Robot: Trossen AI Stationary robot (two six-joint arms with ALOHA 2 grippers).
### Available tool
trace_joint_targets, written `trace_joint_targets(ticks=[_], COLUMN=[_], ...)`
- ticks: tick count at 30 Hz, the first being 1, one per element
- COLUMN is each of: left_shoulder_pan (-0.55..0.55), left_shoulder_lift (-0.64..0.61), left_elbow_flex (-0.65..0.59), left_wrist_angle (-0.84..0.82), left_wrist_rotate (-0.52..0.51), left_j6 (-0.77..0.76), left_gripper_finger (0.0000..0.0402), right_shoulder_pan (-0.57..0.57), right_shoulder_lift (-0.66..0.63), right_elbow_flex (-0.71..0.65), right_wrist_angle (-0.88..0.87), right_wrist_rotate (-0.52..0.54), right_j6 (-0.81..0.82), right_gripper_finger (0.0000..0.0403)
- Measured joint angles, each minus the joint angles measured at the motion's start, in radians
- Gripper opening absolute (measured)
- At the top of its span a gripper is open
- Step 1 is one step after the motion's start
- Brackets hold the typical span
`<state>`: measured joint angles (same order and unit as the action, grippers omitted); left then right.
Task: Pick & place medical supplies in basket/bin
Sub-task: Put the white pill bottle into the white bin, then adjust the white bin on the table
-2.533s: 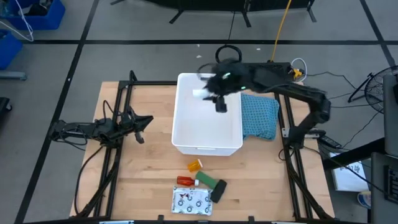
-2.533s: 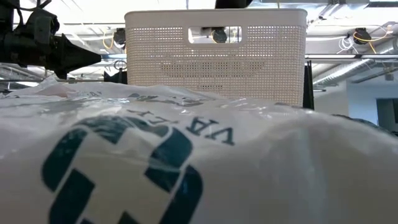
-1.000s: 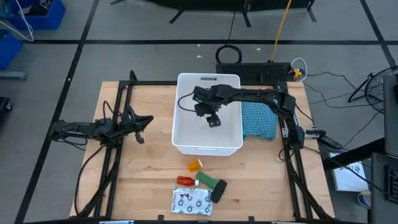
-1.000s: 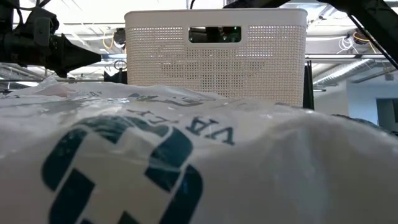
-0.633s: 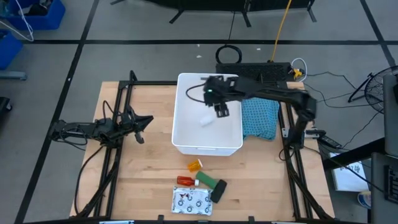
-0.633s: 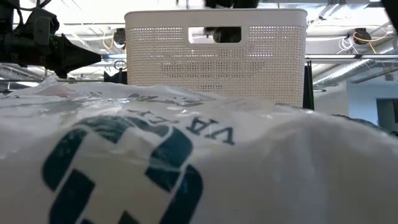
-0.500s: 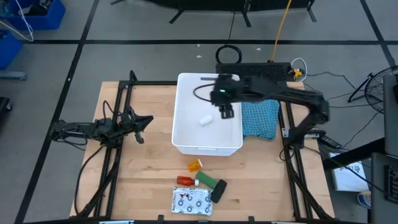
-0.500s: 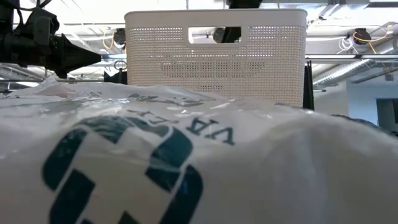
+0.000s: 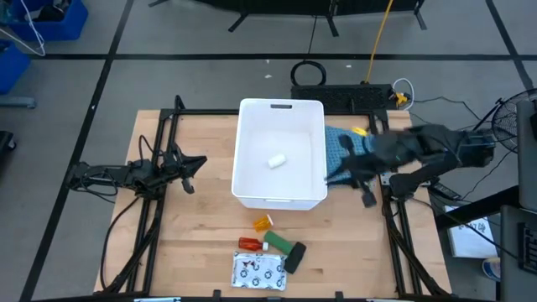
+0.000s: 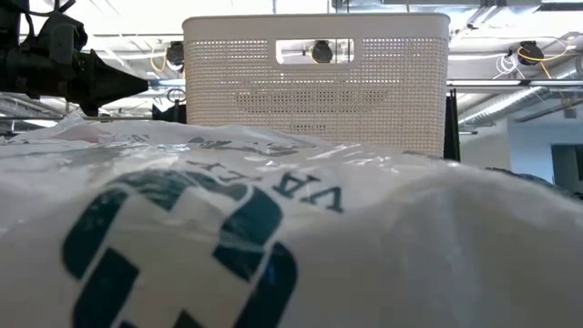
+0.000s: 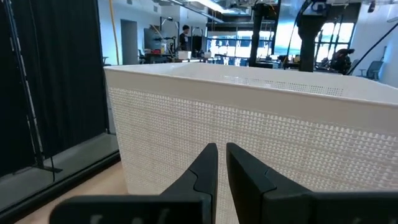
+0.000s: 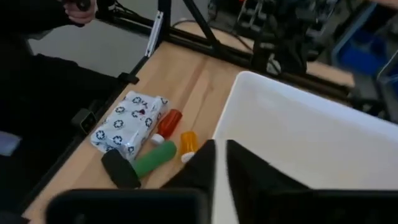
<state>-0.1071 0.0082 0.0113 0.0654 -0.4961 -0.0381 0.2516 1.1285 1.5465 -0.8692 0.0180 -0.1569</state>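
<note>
On the wooden table (image 9: 193, 226), the small white roll (image 9: 276, 160) lies in the white tub (image 9: 281, 106). My right gripper (image 9: 367, 195), blurred, fingers seemingly together and empty, hangs beside it, moving away to the right. My left gripper (image 9: 190, 174) waits closed at the left edge.

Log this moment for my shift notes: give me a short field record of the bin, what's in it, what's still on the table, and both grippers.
bin: white tub at table centre, upright
in bin: one small white roll
on table, near edge: orange vial, red tube, green bar, black oblong, printed packet
beside bin: blue-green cloth
right gripper: outside the bin, over the table beside the cloth, fingers shut, empty
left gripper: parked left of the bin, fingers shut, empty
</note>
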Motion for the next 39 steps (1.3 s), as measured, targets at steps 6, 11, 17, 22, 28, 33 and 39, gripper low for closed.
trace_joint_targets(ticks=[6,11,17,22,28,33,39], left_shoulder_pan=[0.0,0.0,0.0,0.0,0.0,0.0,0.0], left_shoulder_lift=[0.0,0.0,0.0,0.0,0.0,0.0,0.0], left_elbow_flex=[0.0,0.0,0.0,0.0,0.0,0.0,0.0], left_wrist_angle=[-0.001,-0.002,-0.002,-0.003,-0.003,-0.003,-0.003], left_wrist_rotate=[0.0,0.012,0.021,0.021,0.021,0.016,0.016], left_j6=[-0.024,-0.047,-0.038,-0.013,0.02,0.063,0.069], left_gripper_finger=[0.0035,0.0035,0.0035,0.0035,0.0035,0.0035,0.0035], right_shoulder_pan=[0.11,0.107,0.047,0.01,-0.017,-0.038,-0.042], right_shoulder_lift=[-0.223,-0.448,-0.748,-0.883,-0.913,-0.937,-0.964], right_elbow_flex=[-0.35,-0.636,-0.904,-1.08,-1.233,-1.324,-1.381], right_wrist_angle=[0.254,0.449,0.617,0.745,0.834,0.933,1.029], right_wrist_rotate=[0.109,0.117,0.115,0.112,0.078,-0.019,-0.046], right_j6=[0.003,-0.01,-0.013,0.002,0.038,0.071,0.07], right_gripper_finger=[0.0011,0.0002,0.0001,0.0001,0.0001,0.0,0.0])
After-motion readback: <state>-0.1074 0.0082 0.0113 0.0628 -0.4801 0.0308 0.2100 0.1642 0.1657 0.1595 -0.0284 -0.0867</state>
